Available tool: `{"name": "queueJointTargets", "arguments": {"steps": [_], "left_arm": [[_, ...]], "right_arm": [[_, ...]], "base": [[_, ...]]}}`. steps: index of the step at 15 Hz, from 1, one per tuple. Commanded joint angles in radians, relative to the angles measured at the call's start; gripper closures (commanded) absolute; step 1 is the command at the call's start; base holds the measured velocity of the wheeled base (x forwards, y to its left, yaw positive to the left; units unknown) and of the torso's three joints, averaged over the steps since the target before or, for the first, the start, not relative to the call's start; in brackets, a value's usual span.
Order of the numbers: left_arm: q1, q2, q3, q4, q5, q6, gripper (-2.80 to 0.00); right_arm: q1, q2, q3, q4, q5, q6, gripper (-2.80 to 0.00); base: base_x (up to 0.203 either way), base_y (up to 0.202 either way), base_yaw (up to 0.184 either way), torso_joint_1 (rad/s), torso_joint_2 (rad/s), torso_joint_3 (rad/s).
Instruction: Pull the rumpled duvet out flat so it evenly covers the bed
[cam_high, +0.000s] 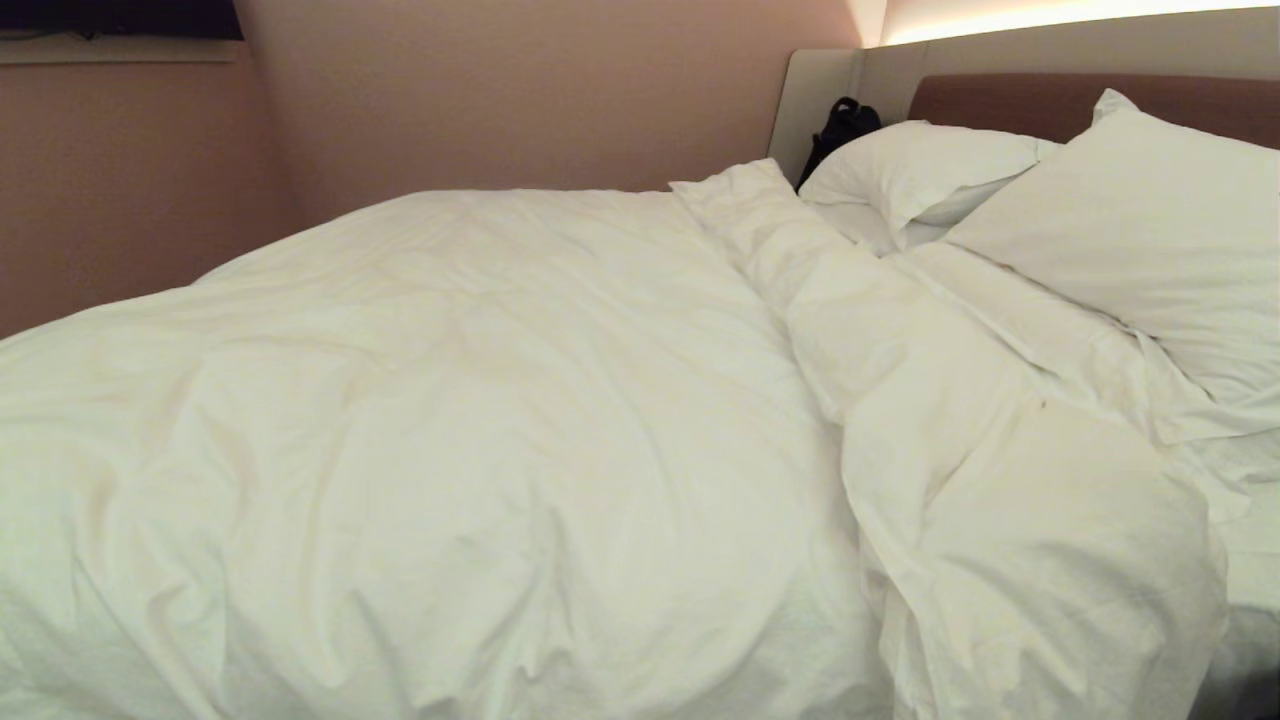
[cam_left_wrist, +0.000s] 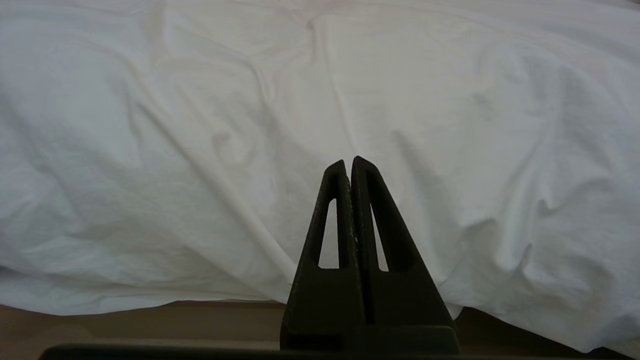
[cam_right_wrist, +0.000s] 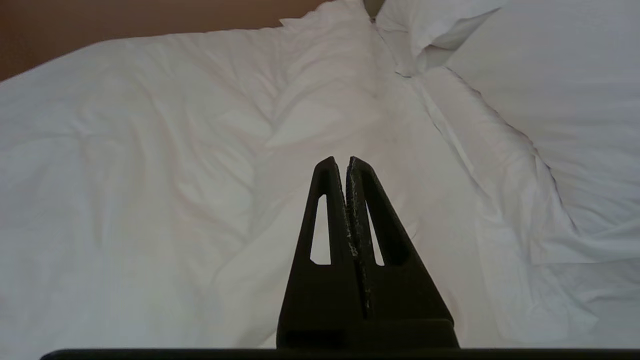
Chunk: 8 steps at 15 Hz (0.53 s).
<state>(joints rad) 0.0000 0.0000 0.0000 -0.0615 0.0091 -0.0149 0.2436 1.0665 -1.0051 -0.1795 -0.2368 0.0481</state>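
Note:
The white puffy duvet lies creased over most of the bed, its upper edge bunched in a thick fold running toward the pillows. The brown padded headboard shows at the far right. Neither arm appears in the head view. My left gripper is shut and empty, facing the duvet's hanging side near its lower hem. My right gripper is shut and empty, held above the duvet and pointing toward the bunched fold.
Two white pillows lean at the headboard. A black bag sits in the corner behind them. A pink-beige wall runs along the bed's far side. The bed's brown base shows under the duvet hem.

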Motion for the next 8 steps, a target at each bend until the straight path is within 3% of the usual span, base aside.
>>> {"name": "queueJointTargets", "arguments": {"steps": [1,5,8], "left_arm": [[0.000,0.000,0.000,0.000,0.000,0.000,0.00],[0.000,0.000,0.000,-0.001,0.000,0.000,0.00],[0.001,0.000,0.000,0.000,0.000,-0.002,0.00]], "right_arm": [[0.016,-0.116,0.047,-0.001,0.025,0.001,0.00],[0.031,-0.331,0.182,0.039,0.043,0.000,0.00],[0.032,-0.492,0.243,0.159,0.050,-0.006,0.00]], "base": [[0.000,0.000,0.000,0.000,0.00,0.000],[0.000,0.000,0.000,0.000,0.00,0.000],[0.000,0.000,0.000,0.000,0.00,0.000]]}}
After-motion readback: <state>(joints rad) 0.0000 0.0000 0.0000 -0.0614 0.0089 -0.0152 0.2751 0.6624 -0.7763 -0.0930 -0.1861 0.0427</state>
